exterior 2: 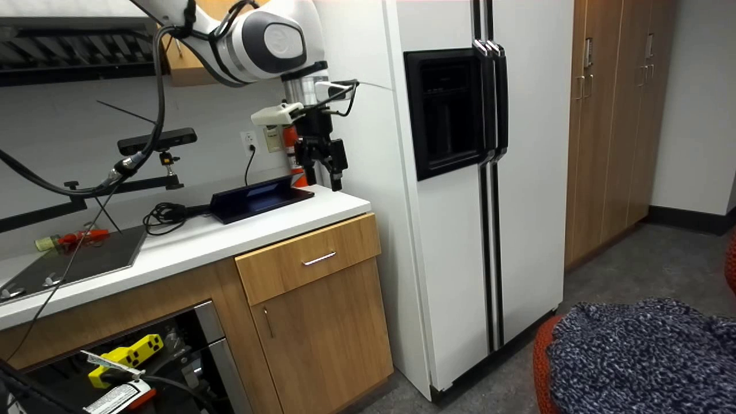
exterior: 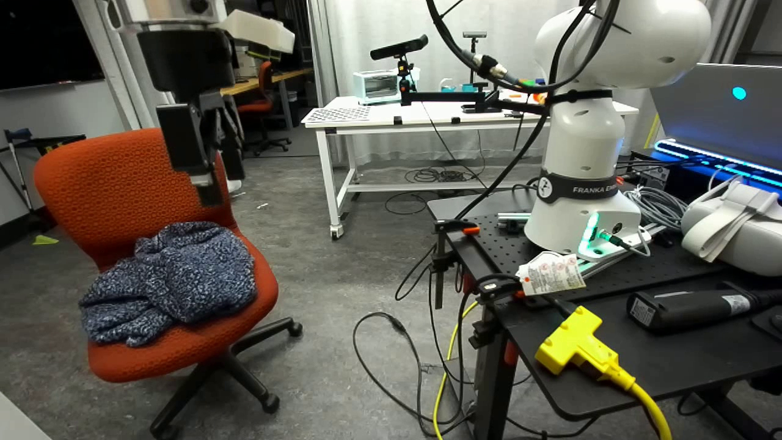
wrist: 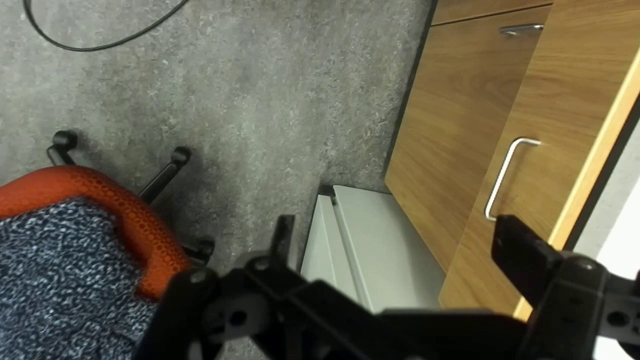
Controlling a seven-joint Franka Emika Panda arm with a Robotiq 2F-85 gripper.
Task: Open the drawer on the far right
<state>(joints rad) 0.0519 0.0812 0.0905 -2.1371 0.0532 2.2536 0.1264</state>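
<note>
Robot tool (exterior 2: 324, 183) hangs higher than a wood-front drawer (exterior 2: 293, 261)

The black tool points downward, its two fingers (wrist: 525, 255) spread apart. In an exterior view, the drawer sits under the edge of a white desk (exterior 2: 241, 233), beside a white fridge (exterior 2: 443, 259), with a metal handle (wrist: 501, 177). An orange chair (exterior: 122, 177) carries speckled cloth (exterior: 177, 281).
</note>
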